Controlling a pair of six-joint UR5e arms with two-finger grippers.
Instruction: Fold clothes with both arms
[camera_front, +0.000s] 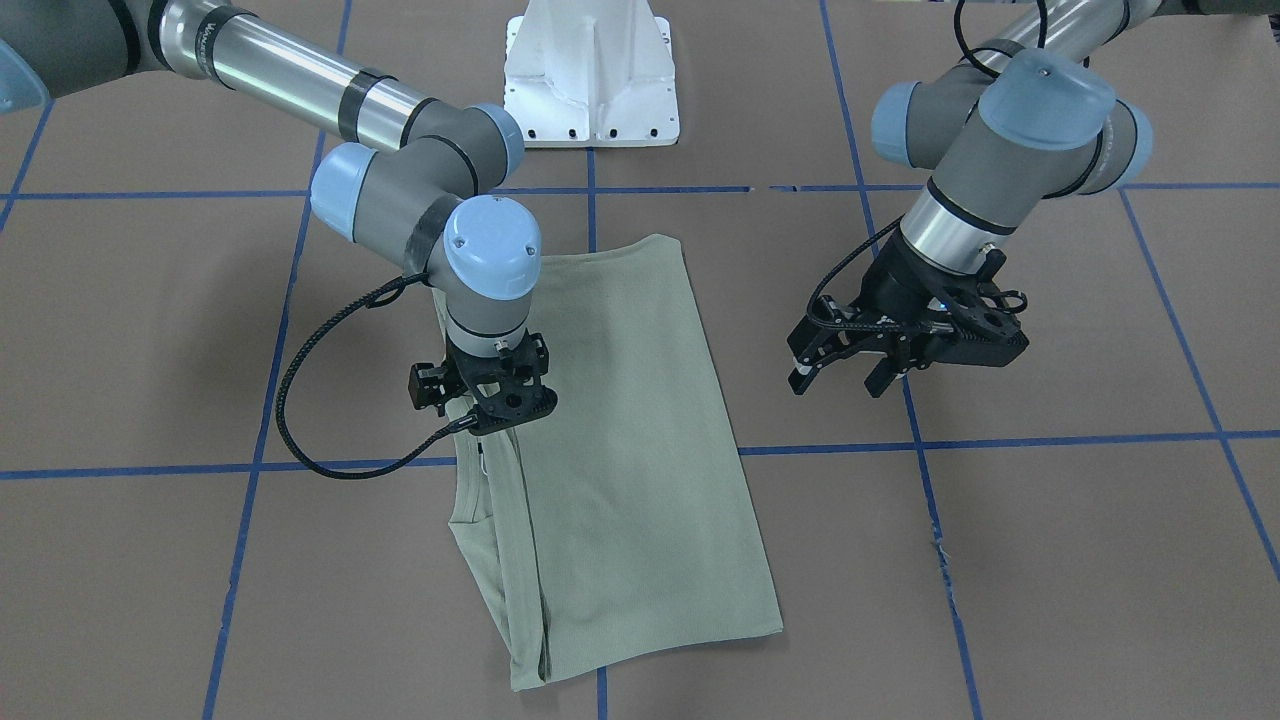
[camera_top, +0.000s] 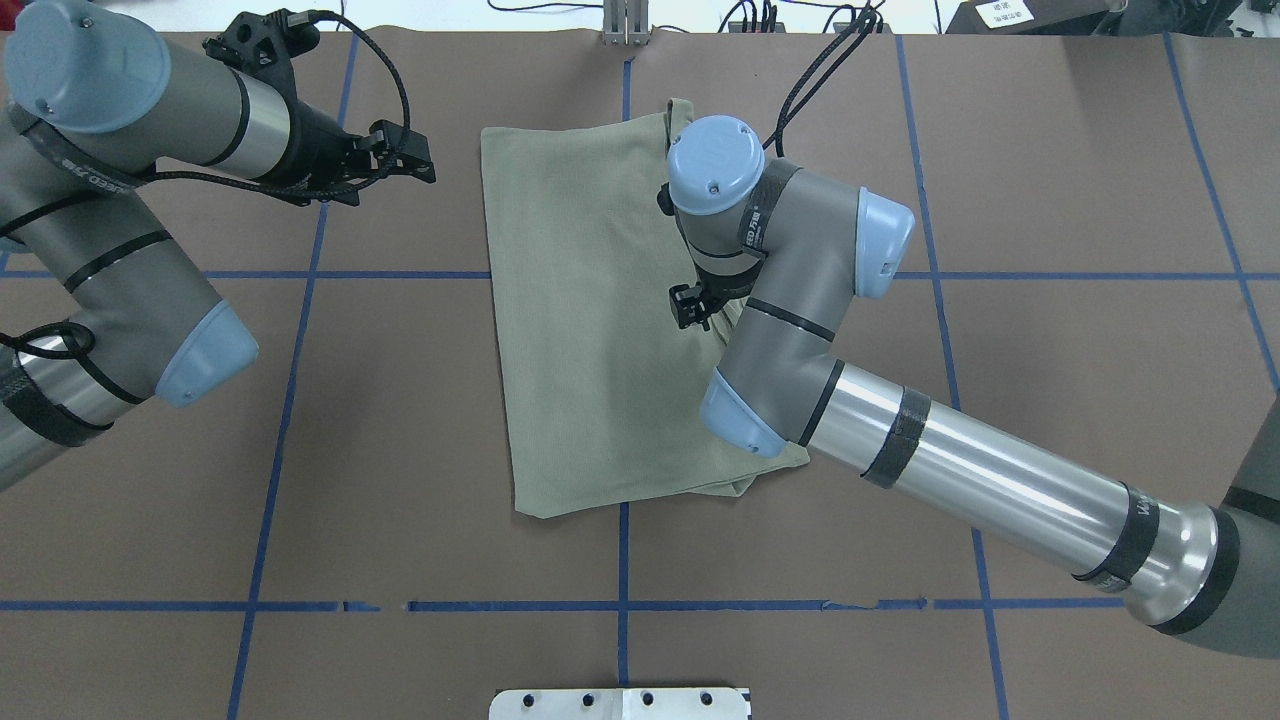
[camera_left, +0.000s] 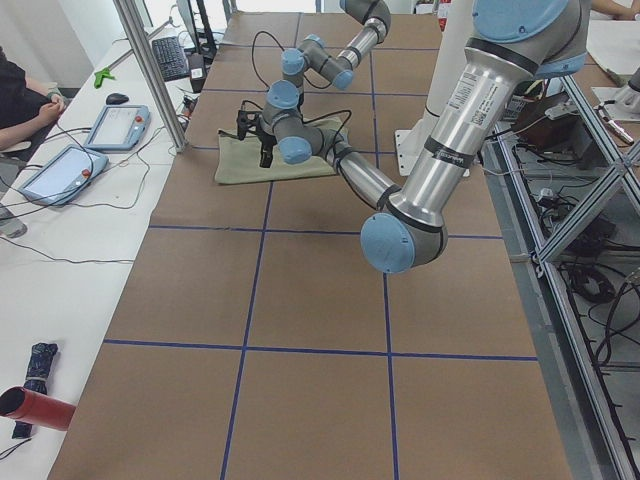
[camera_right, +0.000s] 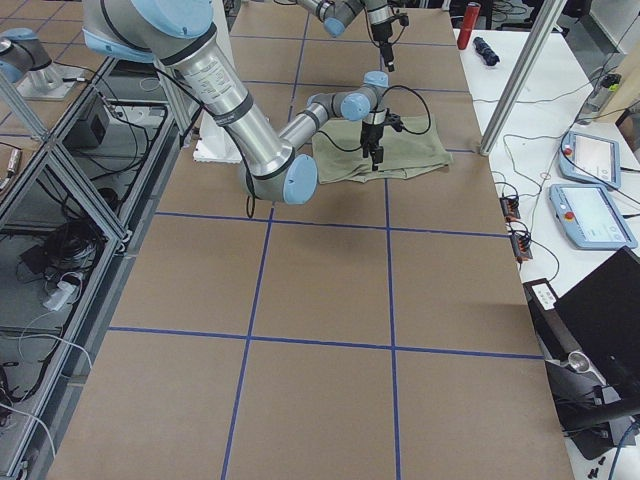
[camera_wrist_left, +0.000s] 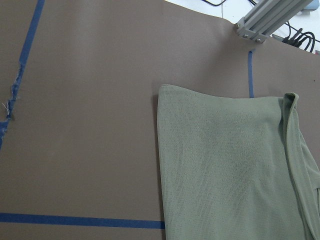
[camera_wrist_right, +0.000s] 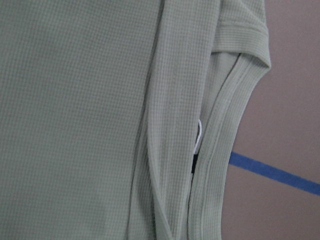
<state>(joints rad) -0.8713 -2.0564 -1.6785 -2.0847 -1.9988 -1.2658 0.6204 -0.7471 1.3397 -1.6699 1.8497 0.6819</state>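
Two hands: left hand wide, empty; right hand over shirt, grip hidden, unclear

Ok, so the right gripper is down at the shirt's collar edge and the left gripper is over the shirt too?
No. The left gripper hangs open over bare table beside the shirt, not over it, as the front-facing view shows. The right gripper is at the collar edge.

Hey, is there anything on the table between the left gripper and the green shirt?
Nothing visible stands in the way. The left gripper hangs open beside the shirt. Only bare brown table and a blue tape line lie between them.
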